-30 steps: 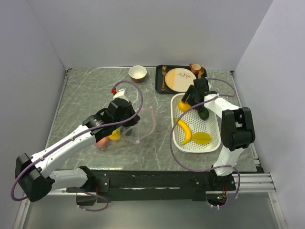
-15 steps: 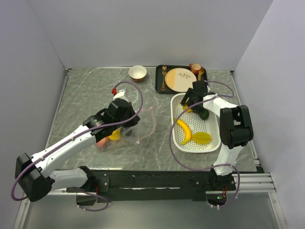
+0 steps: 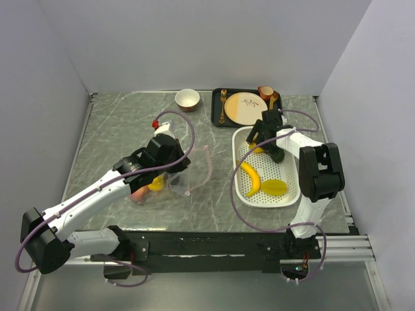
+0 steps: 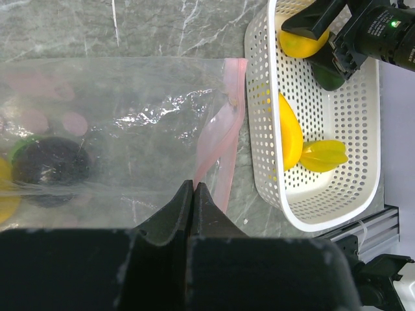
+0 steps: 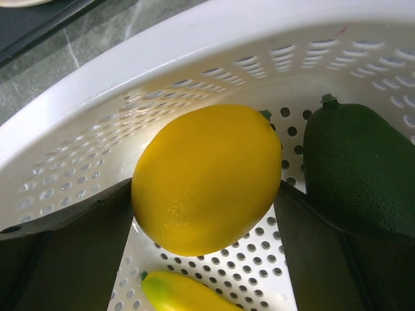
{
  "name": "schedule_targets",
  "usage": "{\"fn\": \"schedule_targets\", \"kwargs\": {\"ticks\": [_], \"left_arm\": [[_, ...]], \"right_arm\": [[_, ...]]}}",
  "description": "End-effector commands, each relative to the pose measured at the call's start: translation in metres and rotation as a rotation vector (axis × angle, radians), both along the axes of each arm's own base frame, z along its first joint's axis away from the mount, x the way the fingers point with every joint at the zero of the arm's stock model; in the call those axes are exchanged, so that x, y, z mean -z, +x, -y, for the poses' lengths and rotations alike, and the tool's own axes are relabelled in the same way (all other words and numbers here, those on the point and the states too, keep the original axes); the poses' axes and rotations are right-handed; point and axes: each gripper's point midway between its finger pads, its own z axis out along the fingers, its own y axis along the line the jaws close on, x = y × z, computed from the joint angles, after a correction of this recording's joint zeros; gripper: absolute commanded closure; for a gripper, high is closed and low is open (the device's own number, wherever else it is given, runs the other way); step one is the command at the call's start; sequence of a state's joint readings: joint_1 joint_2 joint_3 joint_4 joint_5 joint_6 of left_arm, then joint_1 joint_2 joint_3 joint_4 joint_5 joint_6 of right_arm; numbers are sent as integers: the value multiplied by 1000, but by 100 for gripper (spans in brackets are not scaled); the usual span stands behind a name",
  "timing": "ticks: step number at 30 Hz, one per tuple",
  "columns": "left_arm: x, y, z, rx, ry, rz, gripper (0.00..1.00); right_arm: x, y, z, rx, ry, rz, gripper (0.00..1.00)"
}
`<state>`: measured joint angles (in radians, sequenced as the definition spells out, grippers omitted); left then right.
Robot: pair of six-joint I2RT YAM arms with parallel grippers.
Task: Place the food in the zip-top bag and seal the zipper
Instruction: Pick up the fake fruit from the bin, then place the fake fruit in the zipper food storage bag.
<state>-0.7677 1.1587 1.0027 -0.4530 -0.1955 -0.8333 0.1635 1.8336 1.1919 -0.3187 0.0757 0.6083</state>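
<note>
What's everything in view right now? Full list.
zip-top bag: 1, clear, left of centre
zipper: 1, pale pink, bag mouth
fruit in bag: several, purple, yellow, pink
basket: 1, white, right
lemon: 1, yellow, basket far end
avocado: 1, dark green, beside lemon
banana: 1, yellow, basket
starfruit: 1, yellow, basket near end
tray: 1, black, far right; holds beige plate, fork, cup
bowl: 1, white, far centre
left end effector: shut on zip-top bag
right end effector: open, straddling lemon

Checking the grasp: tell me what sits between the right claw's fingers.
A yellow lemon fills the gap between the right claw's fingers, seen in the right wrist view; a dark green fruit lies outside them, in the white basket.
</note>
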Motion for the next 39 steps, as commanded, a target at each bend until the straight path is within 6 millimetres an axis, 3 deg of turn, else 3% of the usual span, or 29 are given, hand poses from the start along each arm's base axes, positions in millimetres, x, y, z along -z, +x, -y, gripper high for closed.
{"fn": "schedule_targets", "kwargs": {"ticks": [1, 9, 14, 15, 20, 23, 27, 35, 39], "left_arm": [[-5, 0, 5, 12, -25, 10, 99], [-6, 0, 6, 14, -27, 11, 99], [-6, 1, 8, 19, -24, 9, 99], [-6, 1, 8, 19, -25, 10, 99], [-6, 1, 8, 20, -28, 10, 99], [-6, 1, 9, 22, -27, 10, 99], [-7, 2, 12, 31, -38, 13, 99], [-8, 2, 21, 50, -46, 13, 99], [-11, 3, 22, 45, -50, 19, 99]], "right_arm": [[-19, 14, 6, 14, -16, 59, 18], [-25, 11, 0, -27, 7, 86, 48], [-37, -1, -2, -59, 13, 107, 54], [-48, -2, -5, -70, 26, 136, 55], [-67, -22, -7, -113, 33, 175, 57], [-82, -37, -20, -166, 70, 200, 58], [-101, -61, -45, -248, 132, 218, 58], [-137, -123, -140, -493, 301, 269, 57], [-148, -148, -175, -593, 368, 274, 56]]}}
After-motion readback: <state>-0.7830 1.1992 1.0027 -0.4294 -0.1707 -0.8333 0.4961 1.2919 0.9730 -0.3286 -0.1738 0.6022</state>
